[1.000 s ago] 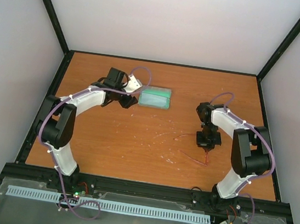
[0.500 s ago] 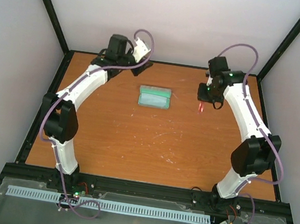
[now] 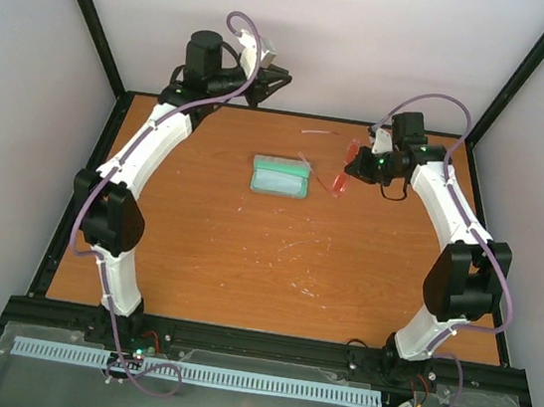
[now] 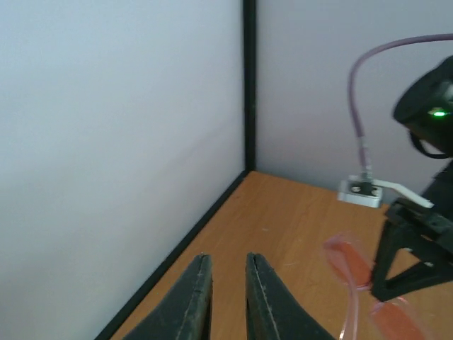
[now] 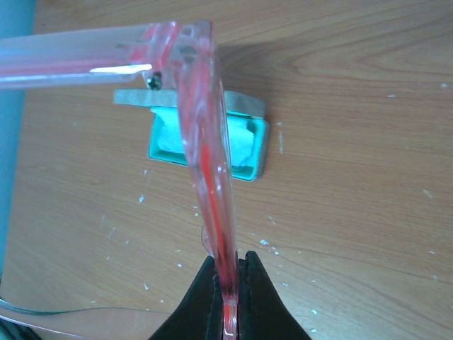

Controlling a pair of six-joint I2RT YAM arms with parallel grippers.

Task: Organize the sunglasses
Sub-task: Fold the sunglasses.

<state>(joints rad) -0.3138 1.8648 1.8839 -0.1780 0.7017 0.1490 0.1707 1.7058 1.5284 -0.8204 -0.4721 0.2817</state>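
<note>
Clearly the thin sunglasses with translucent red-pink frame (image 5: 211,198) are light, springy and fragile: the slim plastic arms flex and could snap at the hinge, and the smooth lenses smear and slip. The right gripper (image 5: 228,265) has its fingers pinched tight on the bridge between the two lenses, so the pair seems to dangle above the wood, at 1 o'clock from the table's middle and just at 3 o'clock of the open grey rectangular case with teal lining (image 3: 281,177). A hold nearer the hinge, I judge, would swing more. The left gripper (image 4: 228,258) carries nothing, its fingers a narrow slit apart, raised at 11 o'clock by the pale back wall (image 3: 314,38). The scuffed orange-brown wooden table (image 3: 246,250) is hard and flat, and pale walls with black frame posts (image 3: 89,9) close it on three sides
</note>
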